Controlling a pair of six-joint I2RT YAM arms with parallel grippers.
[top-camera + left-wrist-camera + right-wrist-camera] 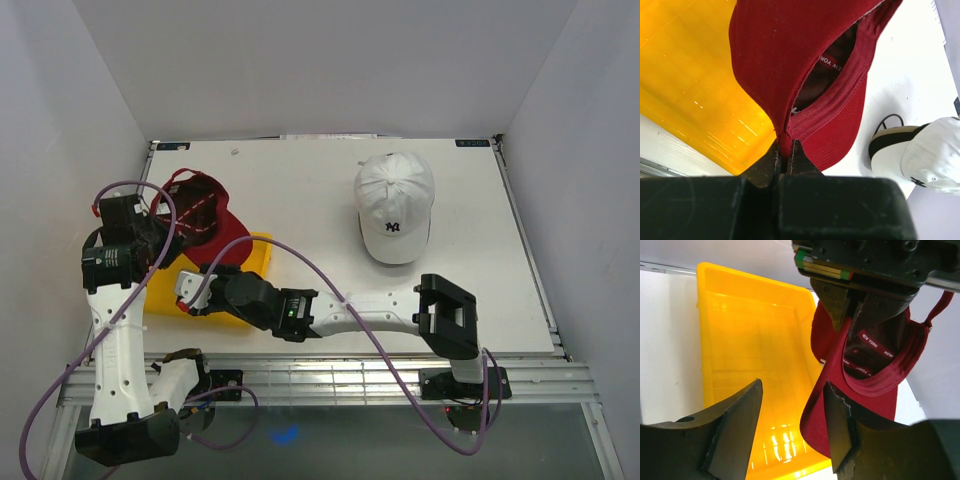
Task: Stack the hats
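Red hat [205, 215]: thin edge clenched in left end effector [785, 150], hanging over yellow tray [258, 250], left of desk. Right end effector [792, 407] parted, empty, beside brim. Risk: closing could tug fabric free.

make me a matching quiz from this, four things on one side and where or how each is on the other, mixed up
Things
1. red hat
2. white hat
3. yellow tray
4. right gripper

Places and states
A. jaws apart, right beside the red hat
B. lying alone on the far right part of the table
C. pinched in the left gripper, lifted off the table
D. on the table's near left side, next to the raised hat

Pairs: 1-C, 2-B, 3-D, 4-A
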